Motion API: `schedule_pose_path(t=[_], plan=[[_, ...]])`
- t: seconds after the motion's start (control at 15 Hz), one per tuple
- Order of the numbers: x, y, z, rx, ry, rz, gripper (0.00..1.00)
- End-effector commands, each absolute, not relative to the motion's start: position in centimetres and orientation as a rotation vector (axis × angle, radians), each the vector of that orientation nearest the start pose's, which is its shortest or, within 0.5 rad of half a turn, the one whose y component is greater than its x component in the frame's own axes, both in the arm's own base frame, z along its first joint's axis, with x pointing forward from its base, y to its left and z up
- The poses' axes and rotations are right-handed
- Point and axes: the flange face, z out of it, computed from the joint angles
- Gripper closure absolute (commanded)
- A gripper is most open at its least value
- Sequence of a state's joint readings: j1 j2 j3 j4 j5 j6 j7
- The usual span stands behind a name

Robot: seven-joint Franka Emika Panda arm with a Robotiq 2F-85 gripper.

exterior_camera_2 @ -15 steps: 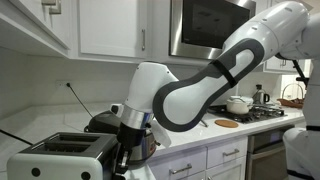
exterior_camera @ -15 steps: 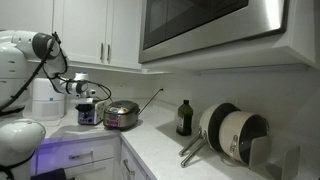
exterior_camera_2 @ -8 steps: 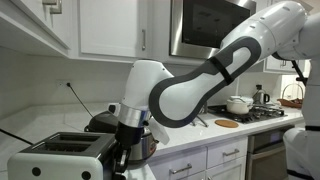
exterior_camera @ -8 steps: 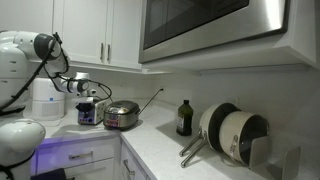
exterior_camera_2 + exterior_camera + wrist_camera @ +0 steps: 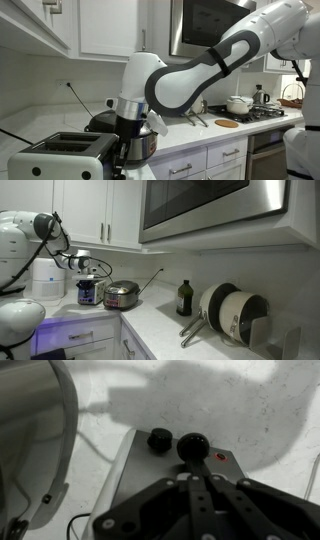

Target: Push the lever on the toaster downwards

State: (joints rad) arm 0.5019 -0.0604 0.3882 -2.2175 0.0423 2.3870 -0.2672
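The toaster (image 5: 62, 155) is a small white box with two top slots at the counter's near left. It also shows in an exterior view (image 5: 88, 294). In the wrist view its end face (image 5: 140, 465) carries a round black knob (image 5: 158, 438), a black lever knob (image 5: 193, 447) and a small red light (image 5: 221, 457). My gripper (image 5: 199, 478) is shut and empty, with its fingertips right against the lever knob. In both exterior views the gripper (image 5: 124, 152) (image 5: 89, 277) hangs at the toaster's end face.
A round shiny steel rice cooker (image 5: 122, 295) (image 5: 146, 143) (image 5: 30, 430) stands right beside the toaster. A white cylindrical appliance (image 5: 45, 280) stands on the toaster's other side. A dark bottle (image 5: 184, 298) and leaning pans (image 5: 232, 312) are further along the counter. Cabinets and a microwave hang overhead.
The arm has risen slightly. The gripper stays at the toaster's end, shifted only slightly.
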Motion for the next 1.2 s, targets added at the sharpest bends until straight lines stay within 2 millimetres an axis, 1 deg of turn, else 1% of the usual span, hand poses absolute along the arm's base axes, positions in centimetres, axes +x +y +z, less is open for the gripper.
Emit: schedule_pose_path(t=[0.0,0.2,0.4,0.47,0.53,0.6,0.8,1.13], plan=[[34.1,42.1,45.0,-2.621,-1.604,-0.335,1.0],[34.3,41.8,46.4,-2.64,-1.593,-0.324,1.0],[34.5,41.4,47.5,-2.68,-1.544,-0.271,1.0],[34.4,41.2,47.9,-2.706,-1.517,-0.202,0.91],[34.4,41.0,48.2,-2.723,-1.502,-0.169,0.72],[34.4,40.8,48.5,-2.748,-1.486,-0.117,0.66],[34.2,40.0,49.5,-2.818,-1.429,0.01,0.42],[33.1,39.2,51.1,-2.907,-1.326,0.19,0.05]])
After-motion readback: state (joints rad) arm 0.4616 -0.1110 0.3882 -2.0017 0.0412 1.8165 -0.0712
